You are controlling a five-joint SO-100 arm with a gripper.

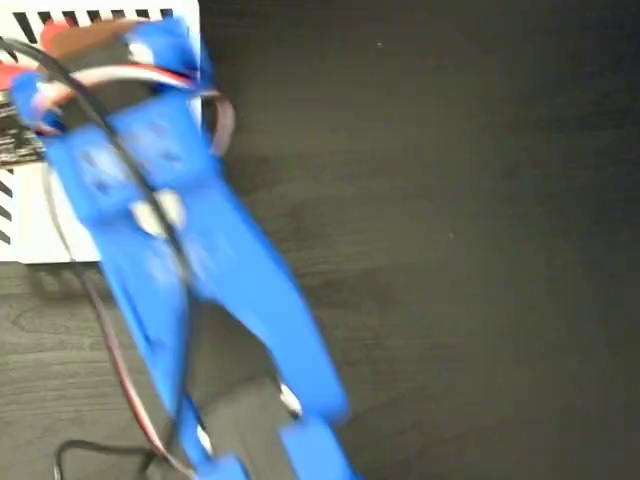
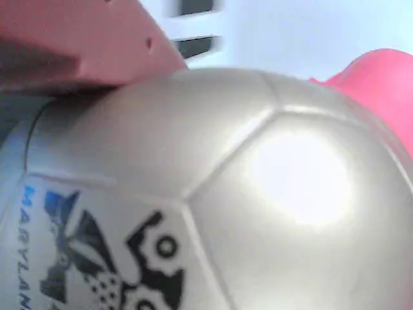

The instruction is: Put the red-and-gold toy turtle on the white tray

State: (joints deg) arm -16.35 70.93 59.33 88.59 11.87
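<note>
Gripper-wise, the wrist view is almost all turtle: one reddish-pink finger (image 2: 84,45) lies flat against the upper left of the shell, touching it. The other finger isn't visible there, so I honestly can't tell how the jaws stand, closed on the toy or just resting against it.

That red-and-gold toy turtle (image 2: 258,194) fills the wrist view. Its domed shell looks pale silvery-gold under the light, split into panels by thin seams, with a big white glare spot on the right panel. A black printed logo sits at lower left, with blue lettering running along the left edge. One red bit of the body pokes out at the upper right. Behind the shell is a white surface with a couple of dark stripes near the top, which matches the white tray.

In the fixed view, the blue arm (image 1: 200,260) runs diagonally from the bottom centre up to the top left, and it's motion-blurred. Its gripper (image 1: 60,55) end is over the white tray (image 1: 25,225), which sits in the top left corner with black diagonal stripes along its edges. The turtle itself is too smeared to pick out there; I only see red and brownish blur at the arm's tip. Black and red cables (image 1: 120,370) trail along the arm down to the bottom left.

Everything's on a dark, black-brown wood-grain table (image 1: 470,250). Nothing of the room shows past the tabletop.
</note>
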